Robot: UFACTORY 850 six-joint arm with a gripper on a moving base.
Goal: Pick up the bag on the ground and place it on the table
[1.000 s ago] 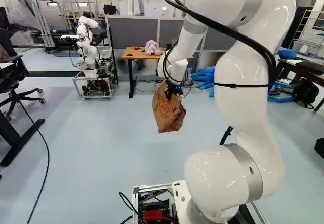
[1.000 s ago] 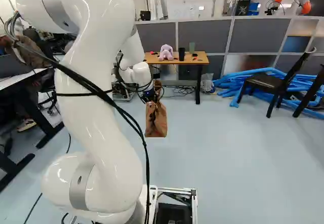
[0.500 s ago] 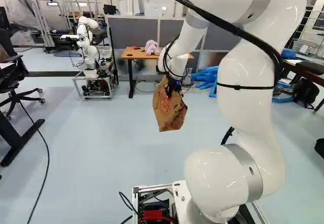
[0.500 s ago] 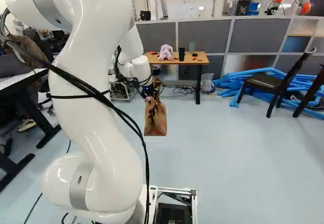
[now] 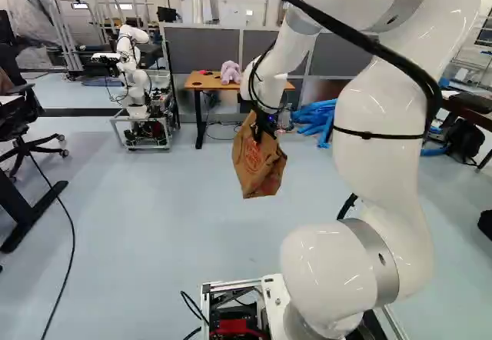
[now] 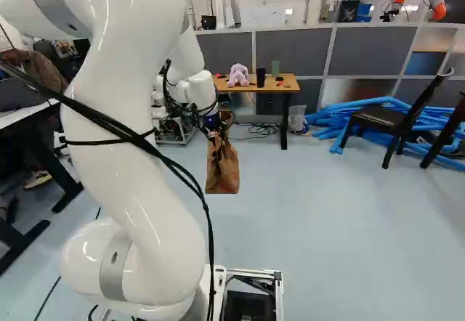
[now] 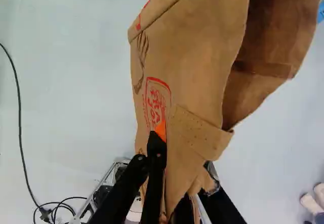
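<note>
The black gripper (image 7: 185,157), jaws nearly closed, pinches the crumpled brown paper bag (image 7: 190,67) near its upper edge, sensible for something probably light, soft and tearable.

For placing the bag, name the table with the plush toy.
The tan table before the grey partition; the white table and dark table stand to either side.

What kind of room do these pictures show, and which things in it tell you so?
Probably a robotics lab: another robot stands on a wheeled-looking frame, grey partitions line the back, and blue tubing lies heaped on the floor.
</note>
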